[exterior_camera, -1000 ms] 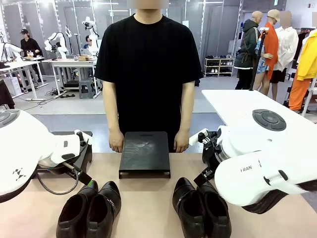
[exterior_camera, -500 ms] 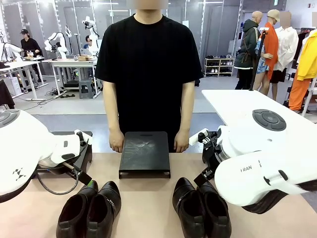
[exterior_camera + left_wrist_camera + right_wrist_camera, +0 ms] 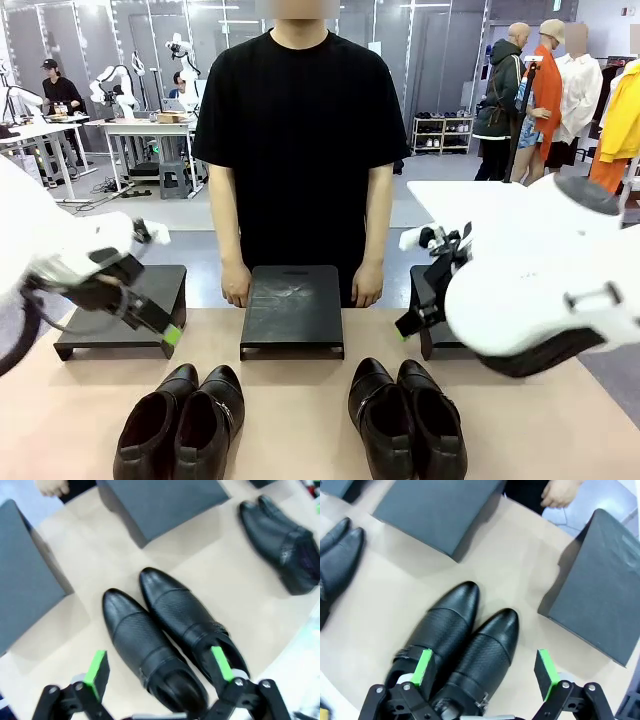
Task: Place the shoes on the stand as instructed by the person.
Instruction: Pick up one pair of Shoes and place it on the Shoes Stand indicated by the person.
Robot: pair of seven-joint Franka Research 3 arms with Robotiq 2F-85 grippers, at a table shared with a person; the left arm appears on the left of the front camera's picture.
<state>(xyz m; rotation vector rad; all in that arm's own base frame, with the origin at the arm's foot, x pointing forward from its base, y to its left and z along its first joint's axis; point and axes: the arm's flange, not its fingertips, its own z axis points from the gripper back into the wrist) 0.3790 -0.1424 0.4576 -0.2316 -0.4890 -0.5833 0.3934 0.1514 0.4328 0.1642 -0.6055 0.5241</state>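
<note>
Since both arms have lifted in the last second, the left gripper and right gripper hover, jaws released and empty, over the left shoe pair and right shoe pair on the desk, so placing seems not begun.

The left pair of shoes and the right pair are glossy black, finely cross-hatched over the vamp (toes plain). The stands are matt charcoal, the bench pale beige. The left tool and right tool are black with green pads. The person's T-shirt is plain black.
</note>
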